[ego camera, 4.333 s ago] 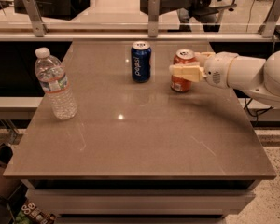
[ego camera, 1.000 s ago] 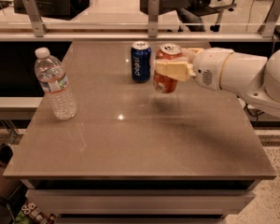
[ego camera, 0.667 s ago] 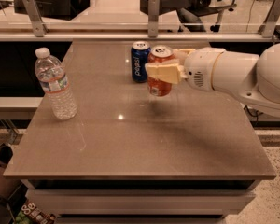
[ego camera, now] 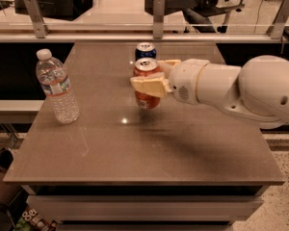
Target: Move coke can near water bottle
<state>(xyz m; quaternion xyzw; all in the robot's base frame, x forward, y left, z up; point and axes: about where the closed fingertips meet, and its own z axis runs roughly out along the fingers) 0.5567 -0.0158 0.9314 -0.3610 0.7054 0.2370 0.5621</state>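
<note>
The coke can point(ego camera: 147, 100) is orange-red with a silver top and hangs upright a little above the middle of the table. My gripper point(ego camera: 153, 81) reaches in from the right on a white arm and is shut on the can, with one pale finger point(ego camera: 148, 87) across its front. The water bottle point(ego camera: 58, 89) is clear with a white cap and stands upright near the table's left edge, well to the left of the can.
A blue Pepsi can point(ego camera: 145, 51) stands just behind the held can. The brown table point(ego camera: 135, 153) has a railing with metal posts point(ego camera: 157, 16) behind its far edge. My arm point(ego camera: 241, 93) spans the table's right side.
My gripper has carried the coke can from the table's right rear leftward and toward the front, past the blue can. The water bottle and blue can have not moved.
</note>
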